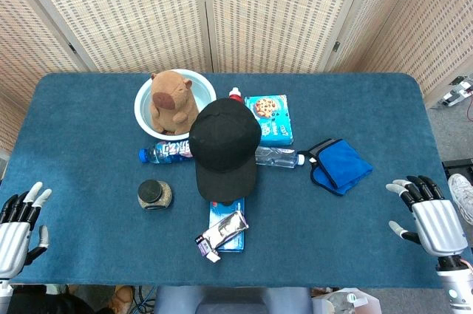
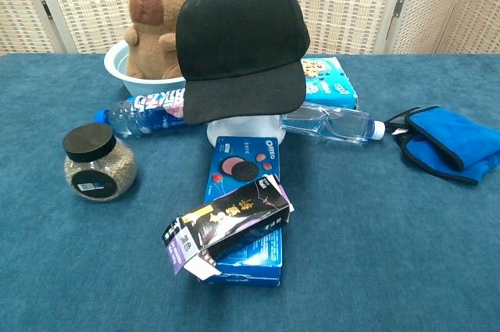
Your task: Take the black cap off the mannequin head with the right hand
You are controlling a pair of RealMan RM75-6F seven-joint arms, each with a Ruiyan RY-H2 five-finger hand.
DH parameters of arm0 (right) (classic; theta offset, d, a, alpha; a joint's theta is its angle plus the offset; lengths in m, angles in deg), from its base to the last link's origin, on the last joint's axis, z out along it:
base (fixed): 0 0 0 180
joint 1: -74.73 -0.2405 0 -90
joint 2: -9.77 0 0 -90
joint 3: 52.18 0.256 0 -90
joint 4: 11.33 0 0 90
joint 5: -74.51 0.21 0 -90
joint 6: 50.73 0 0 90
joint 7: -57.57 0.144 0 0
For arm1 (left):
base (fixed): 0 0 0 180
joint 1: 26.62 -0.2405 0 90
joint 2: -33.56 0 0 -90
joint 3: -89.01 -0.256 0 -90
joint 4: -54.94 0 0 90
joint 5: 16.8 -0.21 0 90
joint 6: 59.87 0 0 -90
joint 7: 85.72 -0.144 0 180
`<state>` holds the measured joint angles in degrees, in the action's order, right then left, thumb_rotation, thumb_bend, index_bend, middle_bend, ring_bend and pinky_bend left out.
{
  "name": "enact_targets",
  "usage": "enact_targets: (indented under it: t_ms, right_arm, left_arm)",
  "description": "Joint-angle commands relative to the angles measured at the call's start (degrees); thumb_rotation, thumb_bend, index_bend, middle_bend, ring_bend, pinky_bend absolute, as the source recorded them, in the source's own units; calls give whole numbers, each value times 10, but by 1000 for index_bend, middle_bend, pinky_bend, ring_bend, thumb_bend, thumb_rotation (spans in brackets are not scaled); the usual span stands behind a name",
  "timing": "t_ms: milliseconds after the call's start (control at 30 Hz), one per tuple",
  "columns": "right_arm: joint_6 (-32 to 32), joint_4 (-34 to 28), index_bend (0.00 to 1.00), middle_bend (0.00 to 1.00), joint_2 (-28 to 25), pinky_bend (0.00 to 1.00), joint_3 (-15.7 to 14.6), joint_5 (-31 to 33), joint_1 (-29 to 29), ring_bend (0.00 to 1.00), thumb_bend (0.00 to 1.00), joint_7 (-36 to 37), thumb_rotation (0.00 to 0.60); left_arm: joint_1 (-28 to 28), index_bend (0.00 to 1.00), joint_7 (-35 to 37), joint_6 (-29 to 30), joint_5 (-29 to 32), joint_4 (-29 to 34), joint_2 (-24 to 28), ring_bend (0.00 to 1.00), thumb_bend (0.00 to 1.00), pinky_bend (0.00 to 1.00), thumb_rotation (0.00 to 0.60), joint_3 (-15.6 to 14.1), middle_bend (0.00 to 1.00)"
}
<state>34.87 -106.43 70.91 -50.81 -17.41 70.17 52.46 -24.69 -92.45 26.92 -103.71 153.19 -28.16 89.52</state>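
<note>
Black cap (image 2: pixel 238 39) seated on mannequin head (image 2: pixel 242 130) at surface (image 1: pixel 355 240) centre, brim toward robot, likely so front edge can be reached. Right hand (image 1: pixel 432 222) held above near right edge, fingers (image 1: pixel 414 187) spread, nothing held. Left hand (image 1: pixel 18 225) parked near left edge, fingers apart, empty. Cap not yet touched.

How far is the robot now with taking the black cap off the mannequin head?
Nothing looks done yet. The black fabric baseball cap sits fully on the white mannequin head, its brim toward the robot. Nothing is in hand: the silver right hand hovers open over the near right table edge, far from the cap, and the left hand is open too. Reaching, gripping and lifting the cap all remain.
</note>
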Motion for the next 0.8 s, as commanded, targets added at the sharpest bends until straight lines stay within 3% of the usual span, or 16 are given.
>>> enact_targets:
  t_ms: [33, 500, 800]
  right_arm:
    - [-2, -1, 313, 286, -1, 174, 0, 1, -1, 169, 0, 0, 600]
    - [-13, -3, 313, 287, -1, 174, -2, -16, -14, 169, 0, -3, 600]
    - [-49, -17, 314, 289, 5, 174, 12, -67, -69, 169, 0, -28, 600]
  left_arm:
    - [1, 96, -1, -1, 0, 0, -1, 0, 621, 0, 600, 0, 0]
    - [0, 96, -1, 0, 0, 1, -1, 0, 620, 0, 600, 0, 0]
    - [1, 96, 0, 2, -5, 0, -3, 0, 621, 0, 600, -1, 0]
